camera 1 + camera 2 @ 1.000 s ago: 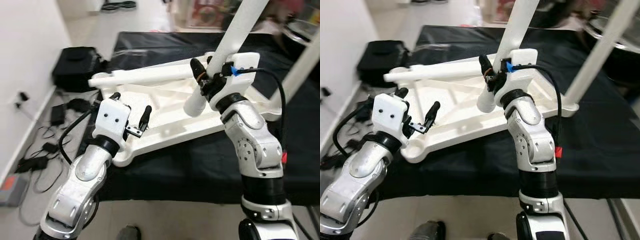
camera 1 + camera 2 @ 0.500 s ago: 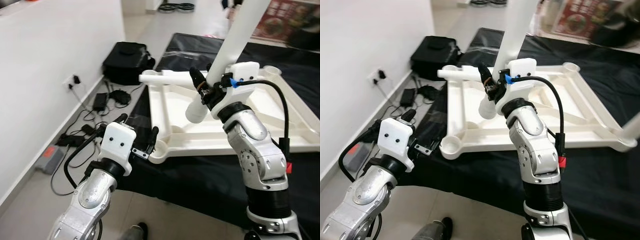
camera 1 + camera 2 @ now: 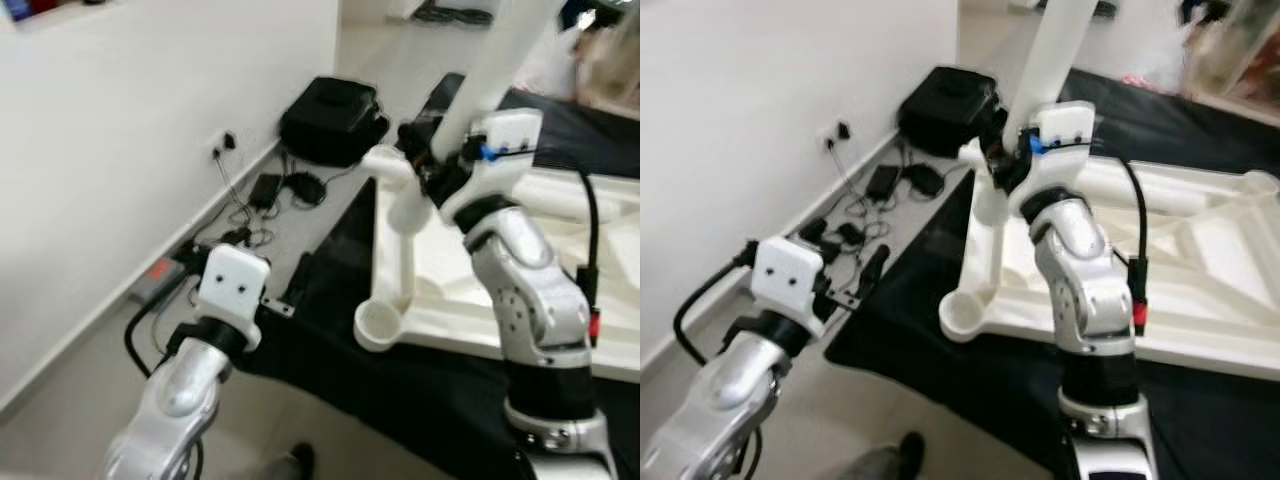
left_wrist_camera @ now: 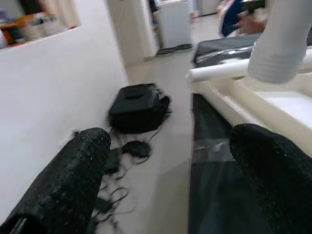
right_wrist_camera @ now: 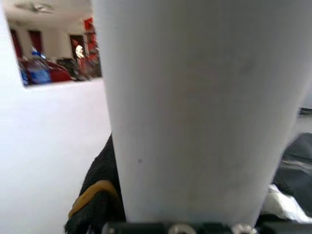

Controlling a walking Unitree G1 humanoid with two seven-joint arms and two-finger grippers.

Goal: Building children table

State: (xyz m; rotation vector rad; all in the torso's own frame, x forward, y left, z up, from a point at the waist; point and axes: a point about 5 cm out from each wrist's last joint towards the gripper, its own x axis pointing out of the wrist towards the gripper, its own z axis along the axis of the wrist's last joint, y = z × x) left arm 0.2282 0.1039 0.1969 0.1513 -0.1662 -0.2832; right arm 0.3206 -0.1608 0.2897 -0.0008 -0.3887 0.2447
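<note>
Starting from the left, a white wall [image 3: 120, 130] is running along the floor with a socket [image 3: 225, 141] low on it, and a tangle of cables and adapters [image 3: 268, 195] is lying on the floor below. A black bag [image 3: 330, 118] is sitting further back, near the wall.

The left gripper [image 3: 852, 281] is hanging out over the floor just beside the edge of the black cloth [image 3: 330, 345], its fingers [image 4: 68, 187] spread apart and gripping nothing.

The white tabletop frame [image 3: 1200, 250] is lying upside down on that cloth, with a round corner socket [image 3: 378, 325] sitting at its near corner, close to the cloth's edge. Another leg [image 3: 560, 198] is lying on its side across the frame.

The right gripper [image 3: 432, 160] is up above the frame, fingers clenched around a white table leg [image 3: 480, 85] that's pointing up and slightly tilted, its lower end [image 3: 408, 215] hovering over the frame's edge rail. The picture's a bit blurry, so I can't tell whether the leg is touching the frame.
</note>
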